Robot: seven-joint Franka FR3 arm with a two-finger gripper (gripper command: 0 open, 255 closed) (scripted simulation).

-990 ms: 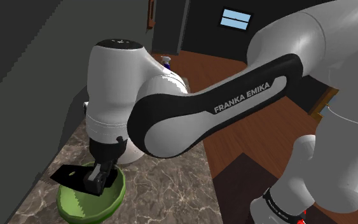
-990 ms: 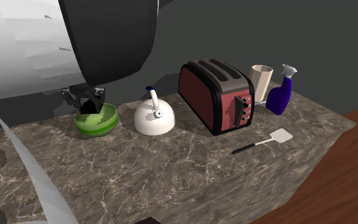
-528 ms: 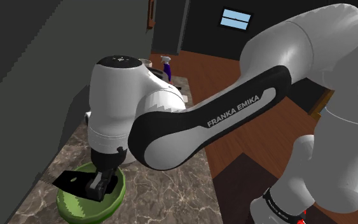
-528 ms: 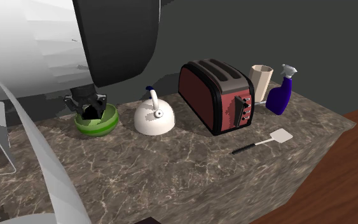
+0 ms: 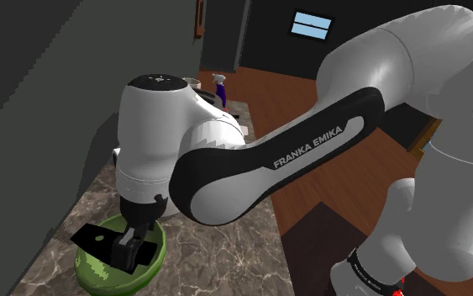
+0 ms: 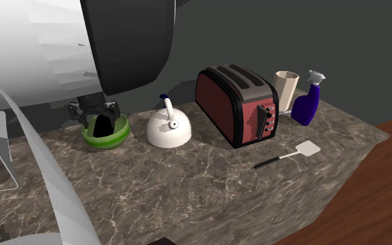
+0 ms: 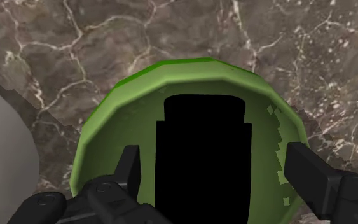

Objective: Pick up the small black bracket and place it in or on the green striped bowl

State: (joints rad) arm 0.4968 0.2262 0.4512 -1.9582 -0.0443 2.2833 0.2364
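Two-fingered and all black, hangs open as a tool [image 7: 213, 158] low over the green striped bowl [image 7: 171, 67], flanking the small black bracket [image 7: 203, 172] without clasping it, seemingly to let it settle inside. Reads as a flat, boxy, matte slab against the glossy faceted green wall. Farther out, rests on a veined brown marble bench [image 7: 107, 38] beside a rounded white kettle [image 6: 168, 129].

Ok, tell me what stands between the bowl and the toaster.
A white kettle stands on the counter between the green bowl and the red toaster. This shows in the second exterior view.
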